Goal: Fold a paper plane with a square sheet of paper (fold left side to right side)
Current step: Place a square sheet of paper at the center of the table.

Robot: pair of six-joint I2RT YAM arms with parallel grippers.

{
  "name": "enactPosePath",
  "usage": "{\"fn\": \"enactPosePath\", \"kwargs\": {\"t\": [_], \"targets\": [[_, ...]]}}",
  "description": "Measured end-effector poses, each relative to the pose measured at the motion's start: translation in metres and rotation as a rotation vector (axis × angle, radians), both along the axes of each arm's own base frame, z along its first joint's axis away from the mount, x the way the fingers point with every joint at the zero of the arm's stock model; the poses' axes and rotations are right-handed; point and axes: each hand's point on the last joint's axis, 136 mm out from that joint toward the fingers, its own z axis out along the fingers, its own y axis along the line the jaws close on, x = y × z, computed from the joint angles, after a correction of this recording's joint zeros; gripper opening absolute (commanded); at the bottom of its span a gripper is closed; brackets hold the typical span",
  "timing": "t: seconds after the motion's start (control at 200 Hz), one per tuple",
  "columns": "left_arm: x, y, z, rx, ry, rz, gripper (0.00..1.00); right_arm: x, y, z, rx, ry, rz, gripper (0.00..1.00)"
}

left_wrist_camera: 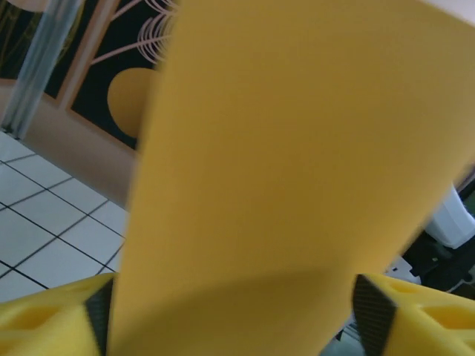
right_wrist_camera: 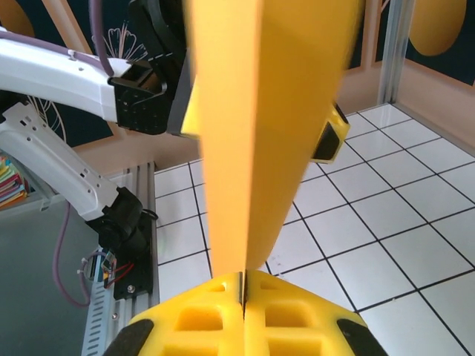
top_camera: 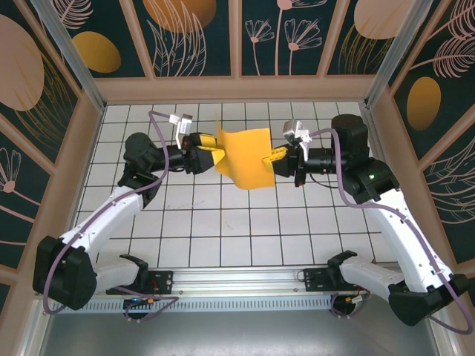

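Sheet: the square sheet of paper [top_camera: 245, 156] hangs in the air above the tiled table [top_camera: 223, 222], stretched between the two grippers, with its lower edge toward the bottom of the top view.
Right gripper: the right gripper [top_camera: 276, 157] has its fingers pressed together on the sheet's right edge. From the wrist the pinch [right_wrist_camera: 243, 285] is plain, with the paper [right_wrist_camera: 267, 111] rising out of it.
Left gripper: the left gripper [top_camera: 206, 152] is at the sheet's left edge, its yellow fingers [left_wrist_camera: 44, 326] spread apart with the paper [left_wrist_camera: 297, 148] standing in the gap.
Unclear: whether those pads touch the paper, I cannot tell – they are in view but blurred.
Hidden: the paper is blurred close up, so no creases can be made out.
Cut off: the sheet's upper left corner curls – only its edge shows from above.
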Motion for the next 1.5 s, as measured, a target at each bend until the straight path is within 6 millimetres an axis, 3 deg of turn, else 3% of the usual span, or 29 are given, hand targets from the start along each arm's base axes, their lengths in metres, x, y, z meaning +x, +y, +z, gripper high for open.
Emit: {"fn": "enactPosePath", "kwargs": {"t": [0.055,0.34,0.696,1.081,1.186,1.296,1.401,1.496], "targets": [[0.001,-0.002,-0.002,0.005,0.002,-0.006,0.55,0.003,-0.002,-0.002,-0.003,0.000,-0.011,0.00],[0.009,-0.003,-0.015,0.037,0.026,0.020,0.37,0.028,-0.021,-0.019,-0.027,0.031,-0.119,0.00],[0.013,-0.003,-0.024,0.062,0.043,0.040,0.33,0.044,-0.035,-0.022,-0.038,0.034,-0.202,0.00],[0.017,-0.004,-0.037,0.098,0.054,0.050,0.04,0.052,-0.043,-0.028,-0.040,0.056,-0.240,0.00],[0.022,-0.004,-0.047,0.123,0.077,0.070,0.00,0.057,-0.044,-0.034,-0.045,0.084,-0.252,0.19],[0.029,-0.003,-0.066,0.173,0.133,0.102,0.00,0.068,-0.045,-0.053,-0.069,0.160,-0.286,0.39],[0.039,-0.003,-0.097,0.241,0.226,0.137,0.00,0.081,-0.050,-0.079,-0.107,0.244,-0.351,0.61],[0.046,-0.001,-0.134,0.320,0.335,0.169,0.00,0.092,-0.060,-0.105,-0.146,0.313,-0.441,0.70]]}}
